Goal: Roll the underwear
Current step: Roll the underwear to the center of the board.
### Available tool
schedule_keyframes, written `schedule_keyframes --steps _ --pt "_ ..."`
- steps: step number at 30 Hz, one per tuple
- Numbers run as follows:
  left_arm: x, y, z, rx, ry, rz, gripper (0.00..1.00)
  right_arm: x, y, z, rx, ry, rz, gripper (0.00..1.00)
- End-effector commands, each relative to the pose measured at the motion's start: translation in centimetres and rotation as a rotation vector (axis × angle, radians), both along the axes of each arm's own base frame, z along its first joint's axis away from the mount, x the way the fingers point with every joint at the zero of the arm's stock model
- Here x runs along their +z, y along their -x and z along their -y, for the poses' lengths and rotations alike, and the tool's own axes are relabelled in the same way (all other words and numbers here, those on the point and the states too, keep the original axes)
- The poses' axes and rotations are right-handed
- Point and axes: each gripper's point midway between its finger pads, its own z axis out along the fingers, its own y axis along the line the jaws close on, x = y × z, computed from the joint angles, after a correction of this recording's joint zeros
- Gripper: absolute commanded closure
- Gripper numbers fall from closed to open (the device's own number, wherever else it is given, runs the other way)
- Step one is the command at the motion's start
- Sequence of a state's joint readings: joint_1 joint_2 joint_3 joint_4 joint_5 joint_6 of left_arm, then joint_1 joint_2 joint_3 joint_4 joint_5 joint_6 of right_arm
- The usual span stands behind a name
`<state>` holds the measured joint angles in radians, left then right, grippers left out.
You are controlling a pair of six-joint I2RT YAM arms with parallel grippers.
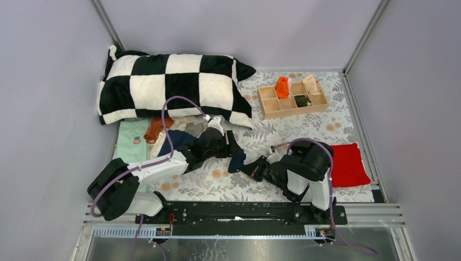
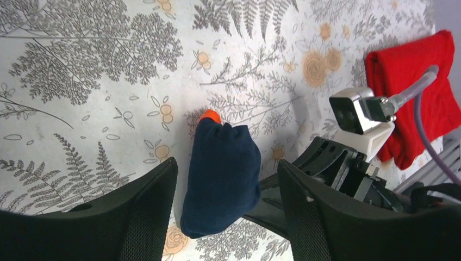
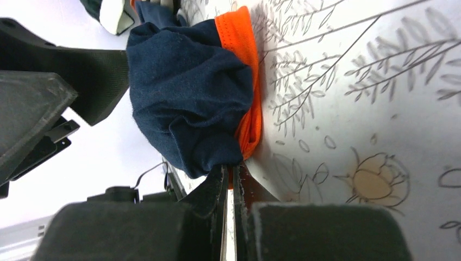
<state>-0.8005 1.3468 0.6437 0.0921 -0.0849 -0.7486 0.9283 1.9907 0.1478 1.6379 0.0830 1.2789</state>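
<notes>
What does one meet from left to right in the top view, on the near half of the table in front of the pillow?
Mint cloth → underwear pile → navy briefs → right gripper → red cloth.

Underwear [image 2: 220,174]: navy, orange trim. Table cover [image 2: 81,130]: white, grey fern print, tan flowers. Cloth [image 2: 413,65]: plain red. Pillow [image 1: 174,87]: black-and-white checks.

We see bright, even light with soft shadows on the desk [image 1: 304,130]; the right hand [image 3: 230,179] up close is blurred
</notes>
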Motion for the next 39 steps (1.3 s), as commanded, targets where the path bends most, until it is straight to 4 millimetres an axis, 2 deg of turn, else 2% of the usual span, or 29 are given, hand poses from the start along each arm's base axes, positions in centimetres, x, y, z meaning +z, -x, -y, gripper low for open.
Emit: schedule_keyframes --steps 1,6,11,15,20,27,33,39 --pt "-1.3 1.9 -0.3 -0.091 -0.039 -0.047 0.28 -1.5 3.3 0.2 0.16 0.073 -0.039 1.0" --pt "-0.7 2.9 -0.2 -0.169 -0.032 -0.023 0.24 -1.1 3.5 0.5 0.194 0.144 0.006 1.0" --pt "-2.3 3.9 -1.0 -0.186 -0.05 -0.041 0.22 0.0 2.8 0.2 0.248 0.274 0.077 1.0" --pt "-3.2 4.8 -0.7 -0.187 0.007 -0.077 0.21 0.6 2.1 0.9 0.268 0.402 0.112 1.0" --pt "-3.0 3.8 -0.4 -0.105 0.048 -0.086 0.2 0.2 2.5 1.1 0.316 0.457 0.111 1.0" --pt "0.3 2.0 0.1 -0.04 0.087 -0.039 0.15 -0.1 2.8 1.4 0.398 0.54 0.159 1.0" --pt "-1.1 2.2 0.5 -0.023 0.013 -0.175 0.15 1.6 1.7 2.1 0.476 0.688 0.308 1.0" --pt "-1.5 2.3 0.8 0.011 -0.013 -0.266 0.13 2.9 0.9 2.4 0.538 0.777 0.417 1.0"
